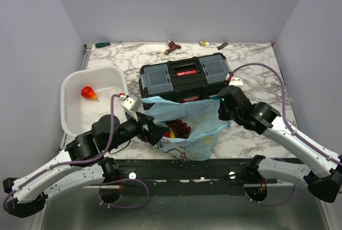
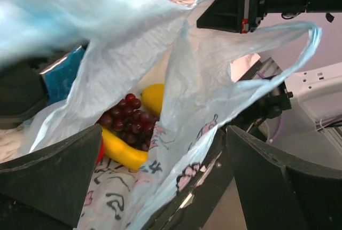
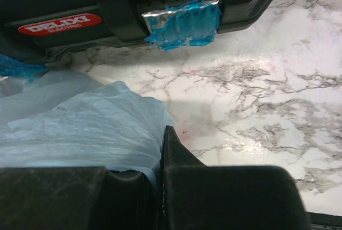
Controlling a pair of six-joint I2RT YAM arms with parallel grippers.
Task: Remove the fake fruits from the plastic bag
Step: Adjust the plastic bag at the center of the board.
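The light-blue plastic bag [image 1: 200,126] lies in front of the toolbox with its mouth held up. Inside it, the left wrist view shows a dark red grape bunch [image 2: 126,120], a yellow banana [image 2: 124,153], an orange-yellow round fruit [image 2: 153,96] and a sliver of the red apple [image 2: 100,152]. The grapes [image 1: 180,128] also show from above. My left gripper [image 1: 155,132] is open at the bag's left side, its fingers [image 2: 53,182] wide apart, the printed bag wall [image 2: 176,176] between them. My right gripper [image 1: 220,108] is shut on the bag's right edge [image 3: 80,128], pinching the film between its fingertips [image 3: 179,155].
A black toolbox [image 1: 184,76] stands right behind the bag. A white slotted basket [image 1: 68,118] at the left holds a small red pear-shaped fruit [image 1: 88,93]. Small tools [image 1: 172,46] lie along the back edge. The table's front edge is just below the bag.
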